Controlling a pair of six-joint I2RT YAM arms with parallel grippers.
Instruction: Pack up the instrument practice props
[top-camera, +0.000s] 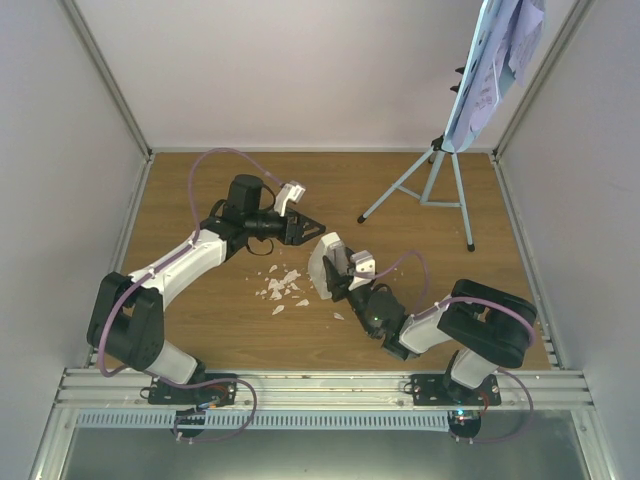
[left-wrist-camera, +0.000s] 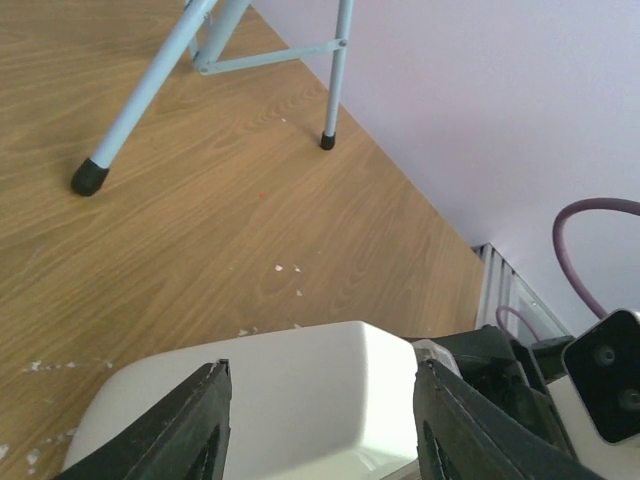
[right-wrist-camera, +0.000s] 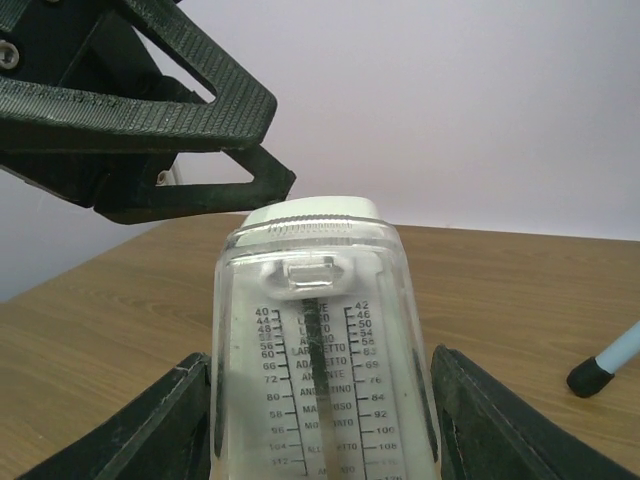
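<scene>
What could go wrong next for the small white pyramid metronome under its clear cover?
The small white pyramid metronome with clear tapered cover sits between the fingers of the right gripper; its sloping sides might let it slip out. The open left gripper hangs close beside its top and could knock it loose.

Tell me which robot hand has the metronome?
The right gripper: the metronome is clamped between its fingers. The left gripper is open and empty, poised near the metronome's top.
</scene>
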